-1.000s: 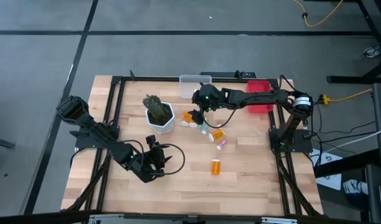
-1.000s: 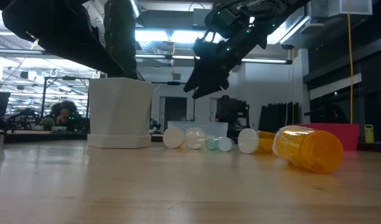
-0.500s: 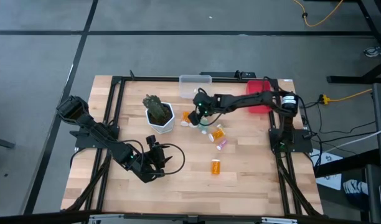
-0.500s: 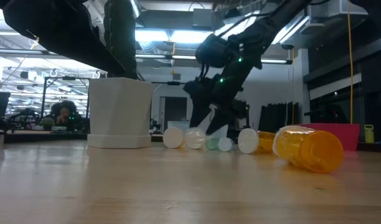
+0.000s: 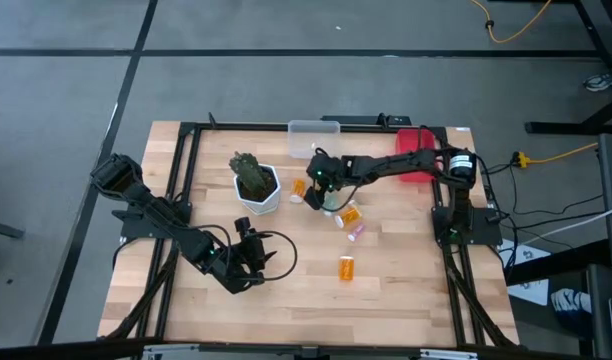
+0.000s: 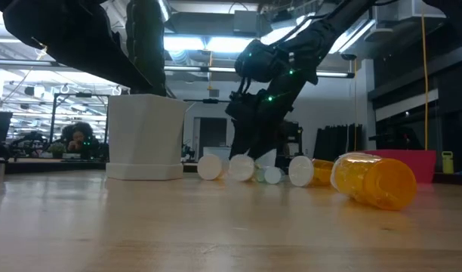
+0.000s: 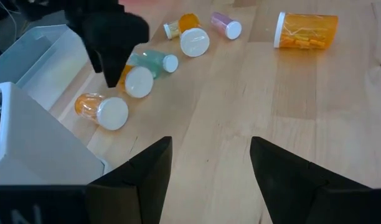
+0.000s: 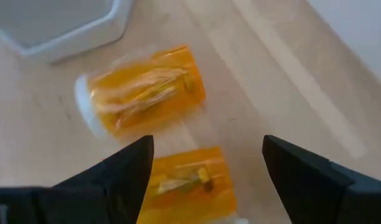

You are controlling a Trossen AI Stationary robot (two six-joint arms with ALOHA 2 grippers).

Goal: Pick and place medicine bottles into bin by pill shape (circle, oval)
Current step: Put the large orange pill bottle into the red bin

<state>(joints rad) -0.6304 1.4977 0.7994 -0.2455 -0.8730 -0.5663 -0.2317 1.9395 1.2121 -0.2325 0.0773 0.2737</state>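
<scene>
Left gripper (image 5: pixel 248 248) idle near the desk's front-left, fingers apart, holding nothing. White plant pot (image 5: pixel 257 186) left of centre. Right gripper (image 5: pixel 317 186) down over the medicine bottles (image 5: pixel 330 203) clustered mid-desk, fingers spread wide around an orange bottle (image 8: pixel 189 179), not clamped. One orange bottle (image 5: pixel 346 267) lies alone nearer the front edge.

The white pot (image 5: pixel 257 190) crowds the bottle cluster (image 5: pixel 331 205); bare tabletop (image 5: pixel 406 270) lies open nearby.

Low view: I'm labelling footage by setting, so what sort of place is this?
Probably a robotics lab or workshop: a pale wooden table in a dark metal frame, ceiling strip lights, and a person at a workbench behind.
</scene>
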